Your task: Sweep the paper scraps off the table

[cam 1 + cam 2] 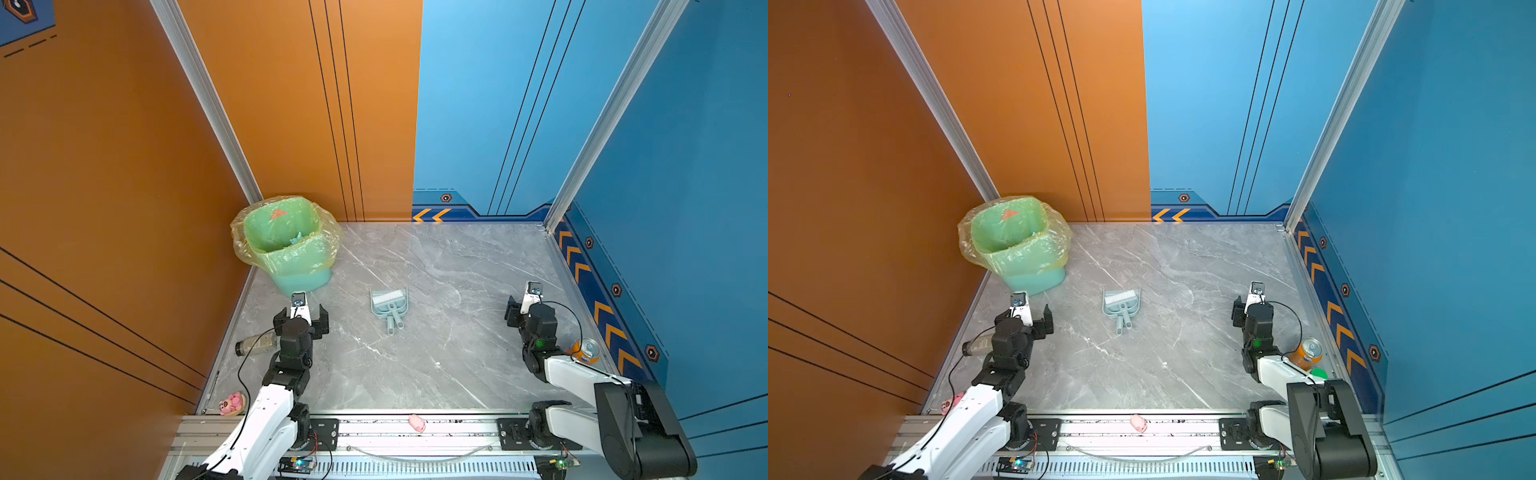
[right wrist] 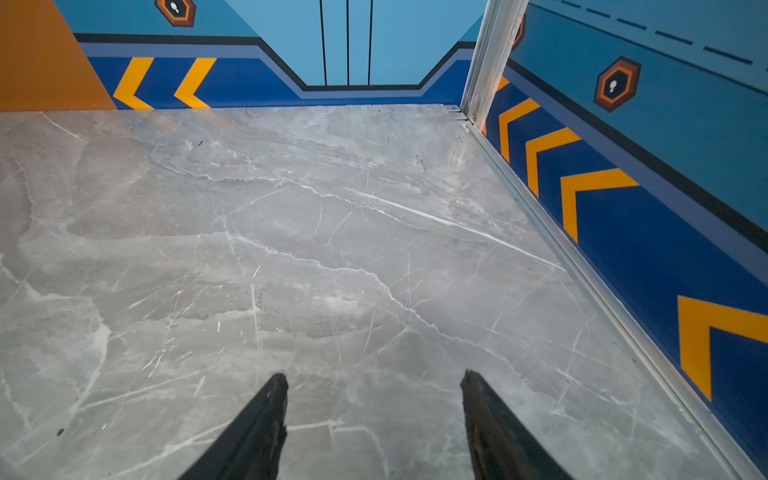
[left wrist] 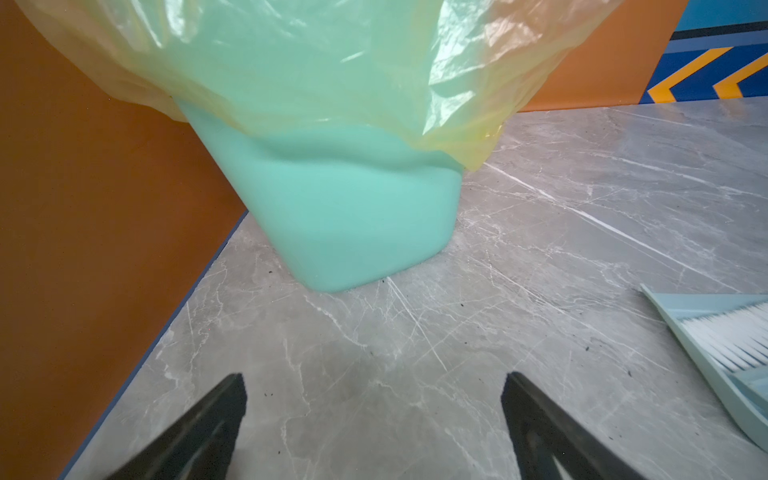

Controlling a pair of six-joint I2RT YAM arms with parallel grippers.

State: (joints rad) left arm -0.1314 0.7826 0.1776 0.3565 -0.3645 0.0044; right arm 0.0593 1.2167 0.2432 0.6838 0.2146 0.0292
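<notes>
Wrist views show left jaws spread wide, right jaws partly apart, both holding nothing.

Dustpan (image 1: pixel 388 307) on table (image 1: pixel 457 357), right of bin (image 1: pixel 286 245)

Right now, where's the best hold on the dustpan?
Likely the handle's near end, from above, pincer closing across it: the dustpan lies flat, mouth away from the arms, and the brush fills its tray, handle alongside.
</notes>
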